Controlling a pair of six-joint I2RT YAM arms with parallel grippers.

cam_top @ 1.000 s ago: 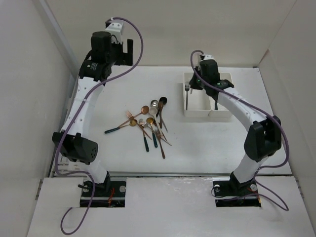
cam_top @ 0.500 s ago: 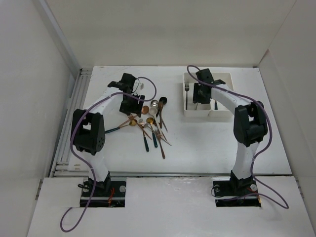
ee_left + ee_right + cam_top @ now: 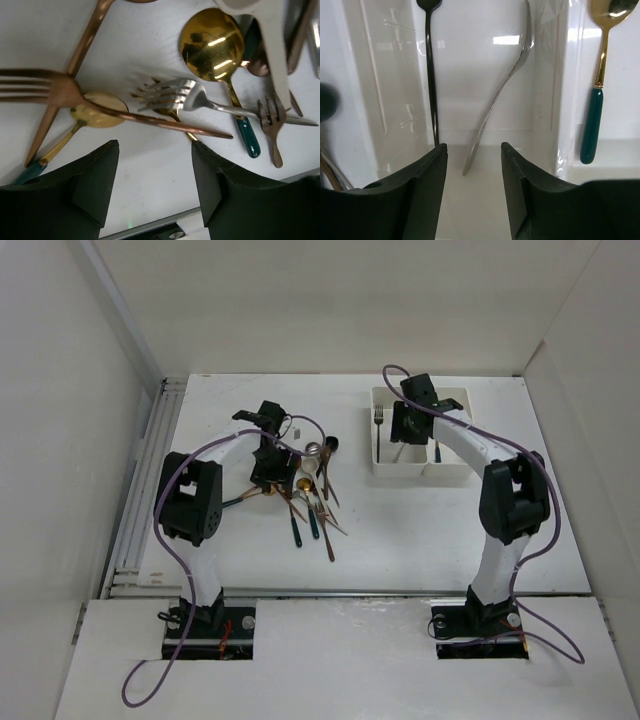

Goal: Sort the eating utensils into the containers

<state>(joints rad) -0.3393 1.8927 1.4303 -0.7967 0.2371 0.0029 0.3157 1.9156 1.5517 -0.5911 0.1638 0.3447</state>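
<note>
Top external: loose utensils (image 3: 312, 520) lie heaped mid-table, left gripper (image 3: 268, 464) open and empty over their left edge. Farther back, right gripper (image 3: 405, 430) hangs open above the white bins (image 3: 450, 392) holding a silver fork (image 3: 497, 95) and teal-handled spoon (image 3: 592, 125).

The copper fork (image 3: 45, 90) is cut by the left edge. The black utensil (image 3: 431, 75) and gold spoon (image 3: 592, 125) are cut at the top edge. One dark blur (image 3: 327, 102) is unreadable.
</note>
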